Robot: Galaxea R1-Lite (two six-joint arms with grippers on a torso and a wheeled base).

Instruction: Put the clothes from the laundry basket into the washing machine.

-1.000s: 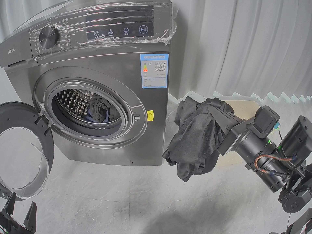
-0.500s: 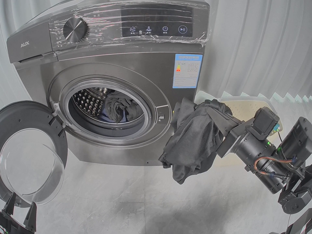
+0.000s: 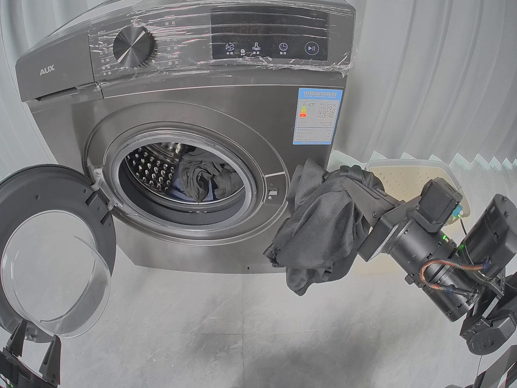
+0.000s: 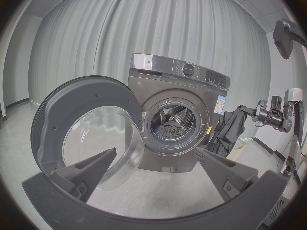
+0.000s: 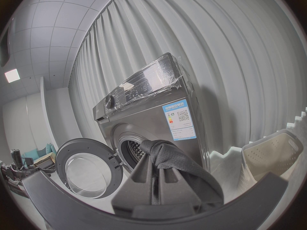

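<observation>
The grey washing machine (image 3: 215, 98) stands with its round door (image 3: 48, 249) swung open to the left. Dark clothes (image 3: 207, 179) lie inside the drum. My right gripper (image 5: 156, 173) is shut on a black garment (image 3: 318, 227), which hangs in the air just right of the drum opening, in front of the machine's lower right corner. The cream laundry basket (image 3: 425, 171) stands on the floor behind the right arm, and what it holds is hidden. My left gripper (image 4: 153, 150) is open and holds nothing, low at the left below the door.
White curtains (image 3: 431, 71) run along the wall behind the machine. The open door (image 4: 86, 125) juts out over the pale floor (image 3: 215, 324) on the left side. A strip of bare floor lies in front of the machine.
The head camera has turned, so the machine now sits further right in the picture. The right gripper, holding the black garment, is nearer the machine's front than before. The left gripper has moved a little.
</observation>
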